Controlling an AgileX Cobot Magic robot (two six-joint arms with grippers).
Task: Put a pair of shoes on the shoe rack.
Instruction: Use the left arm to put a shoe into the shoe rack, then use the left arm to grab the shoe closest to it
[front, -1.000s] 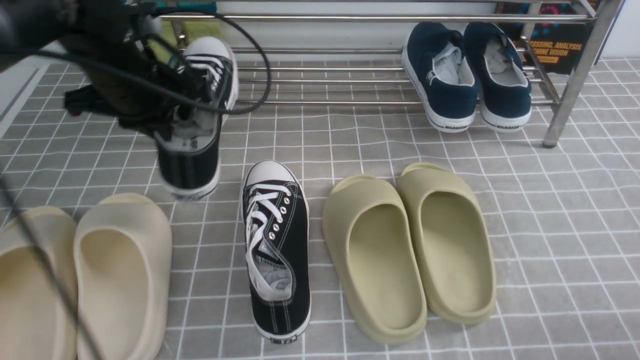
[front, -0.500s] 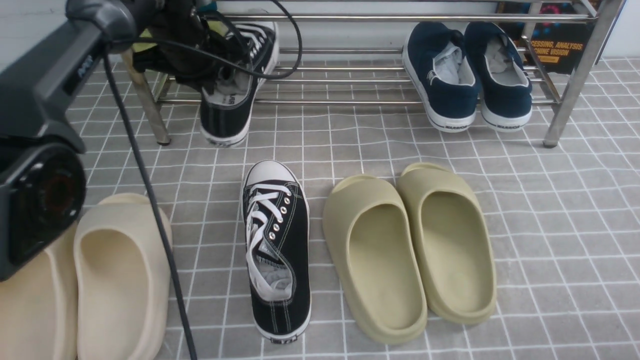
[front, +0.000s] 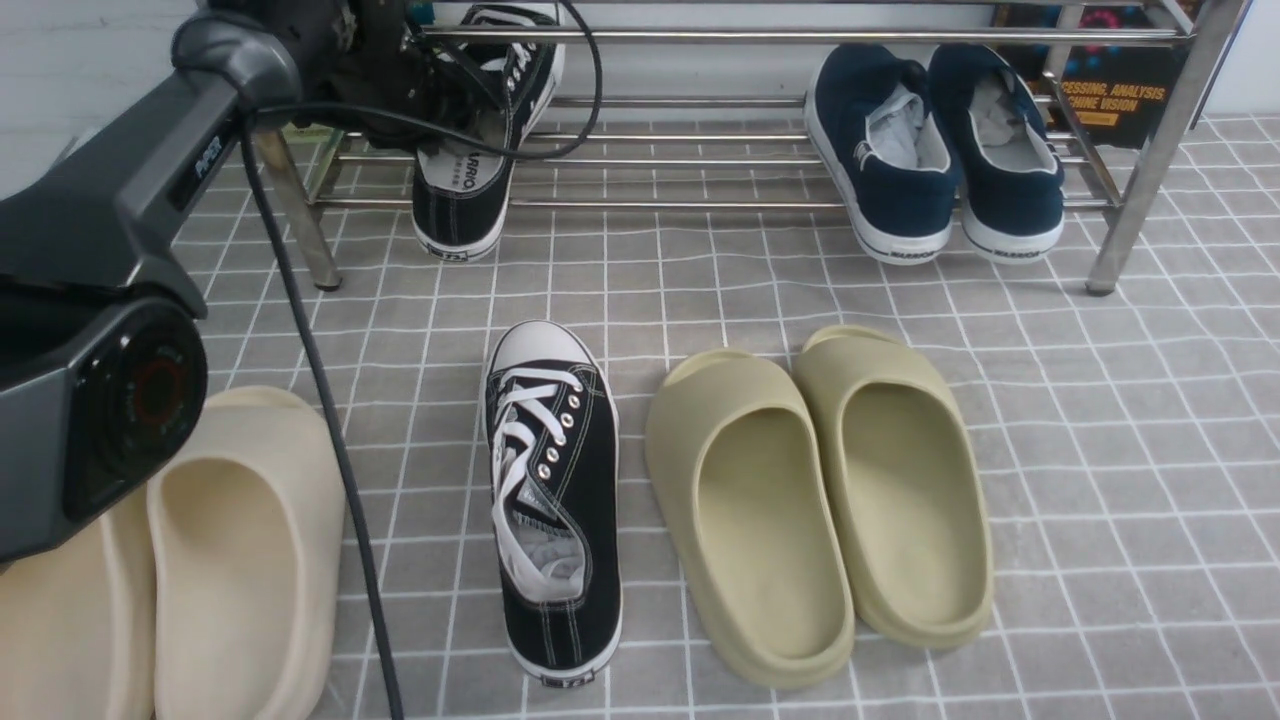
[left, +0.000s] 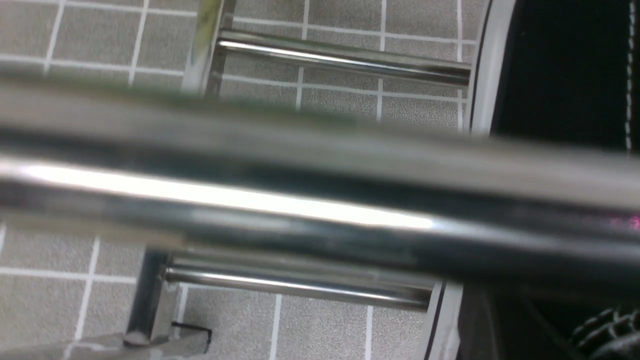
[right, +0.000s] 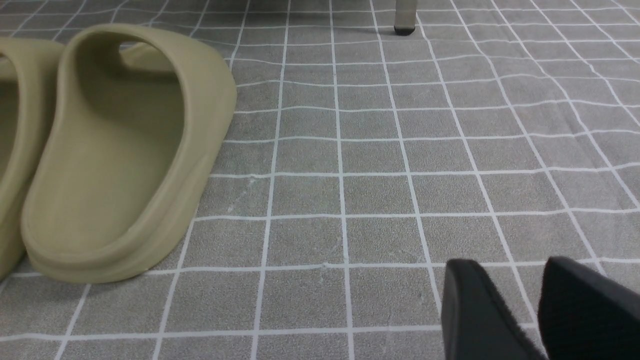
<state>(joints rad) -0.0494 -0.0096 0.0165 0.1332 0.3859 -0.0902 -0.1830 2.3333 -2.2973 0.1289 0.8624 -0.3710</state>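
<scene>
Left hand: at 11 o'clock, reaching under the top bar of the rack; closed together on the mouth of the first sneaker, as far as the cable lets me see.
Right hand: fingers apart, holding nothing, low over the floor.
First sneaker: on the low shelf at 11 o'clock, toe to 12, heel hanging over the front bar.
Second sneaker: on the floor in the middle, toe to 12.
Risk at release: the heel has no support, so I think the sneaker can tip forward and slide off.
Risk at pull-back: the cable loops beside the sneaker and the top bar is very near the wrist, so a snag or a knock could drag the sneaker out.
Around: blue shoes on the rack at 1 o'clock; beige slippers at 8 o'clock.
In the way: olive slippers lie just beside the second sneaker at its 3 o'clock, so a hand coming there may bump them.
</scene>
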